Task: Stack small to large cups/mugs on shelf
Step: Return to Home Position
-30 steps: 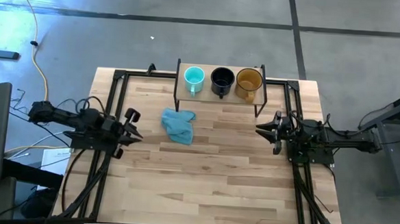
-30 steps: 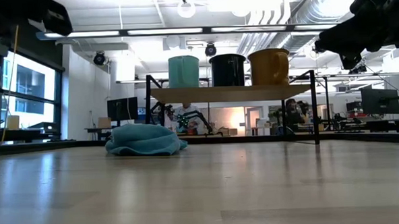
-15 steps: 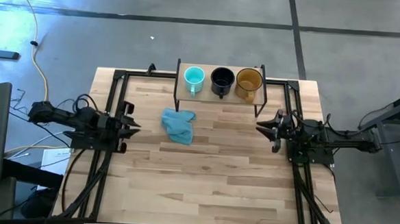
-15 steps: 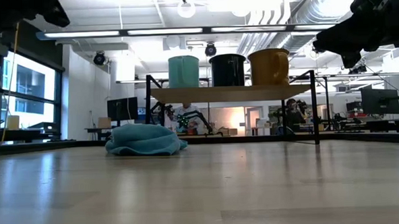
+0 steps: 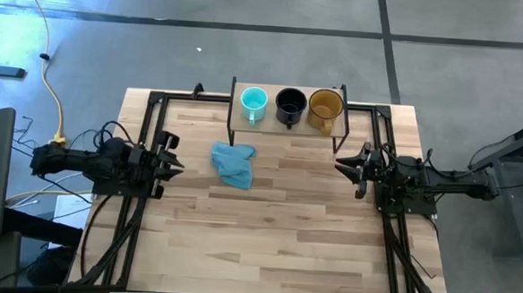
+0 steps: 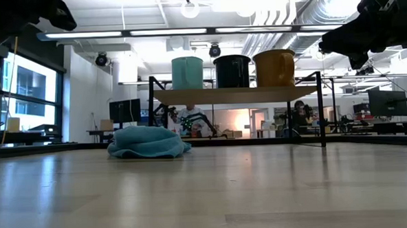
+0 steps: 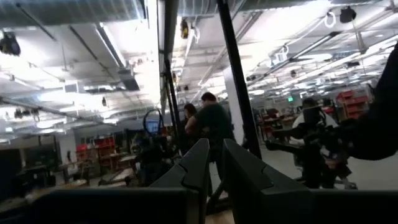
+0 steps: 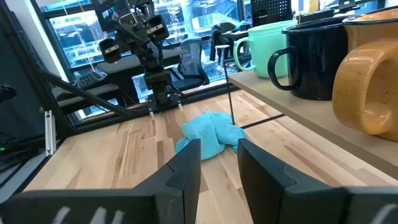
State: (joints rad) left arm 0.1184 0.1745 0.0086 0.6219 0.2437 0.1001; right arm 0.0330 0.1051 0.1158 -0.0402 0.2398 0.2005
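Observation:
Three handled mugs stand in a row on the shelf (image 5: 270, 122) by the table's far edge: the turquoise mug (image 5: 253, 99) leftmost, the black mug (image 5: 291, 102) in the middle, the amber mug (image 5: 326, 104) rightmost. All rest upright on their bases, as the low view shows: the turquoise mug (image 6: 188, 72), the black mug (image 6: 232, 70), the amber mug (image 6: 274, 67). My left gripper (image 5: 178, 166) hovers by the table's left edge, shut and empty. My right gripper (image 5: 338, 167) hovers near the right edge, below the shelf's right end, slightly open and empty.
A crumpled blue-teal cloth (image 5: 234, 163) lies on the tabletop in front of the shelf's left end and also shows in the right wrist view (image 8: 211, 135). Black frame rails run along the table's left and right sides. People stand in the room beyond the table.
My left gripper has shifted slightly toward the far side. The right arm, the mugs and the cloth have stayed in place.

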